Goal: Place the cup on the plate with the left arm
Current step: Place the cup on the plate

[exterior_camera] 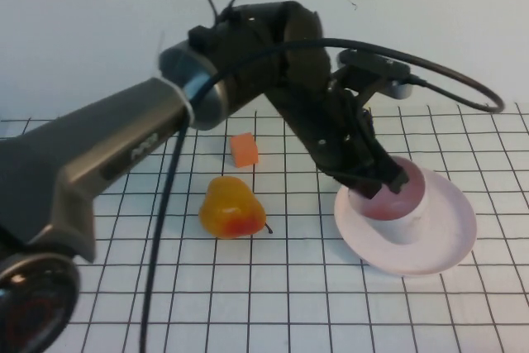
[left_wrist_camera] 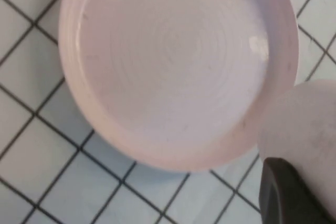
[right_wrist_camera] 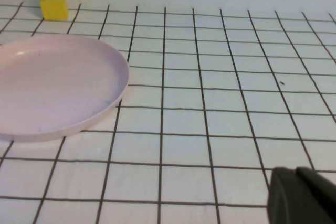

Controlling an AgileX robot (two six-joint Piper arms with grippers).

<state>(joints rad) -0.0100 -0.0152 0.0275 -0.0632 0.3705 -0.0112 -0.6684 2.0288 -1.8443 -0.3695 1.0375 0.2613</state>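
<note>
Left arm (exterior_camera: 99, 163): nearest the camera, it ran from the lower left of the high view up to a bent elbow at top centre, then down toward centre right.
Left gripper (exterior_camera: 382, 181): its jaws were closed onto the rim of the cup, one finger inside the mouth and one outside; in the left wrist view a dark finger (left_wrist_camera: 286, 195) lay against the cup's pale wall.
Pear (exterior_camera: 231, 208): orange-yellow, lying on the gridded table (exterior_camera: 289, 303) left of centre, well apart from the plate.
Orange cube (exterior_camera: 244, 150): just above the pear, clear of the arm.
Cup (exterior_camera: 393, 196): pale pink, tilted, at the left part of the plate, held by the gripper; whether its base touched the plate was unclear.
Plate (exterior_camera: 438, 241): pale pink, centre right of the high view, partly hidden by cup and gripper.
Right gripper (right_wrist_camera: 302, 198): only a dark tip showed at the lower right of the right wrist view; its jaws were shut, holding nothing.
</note>
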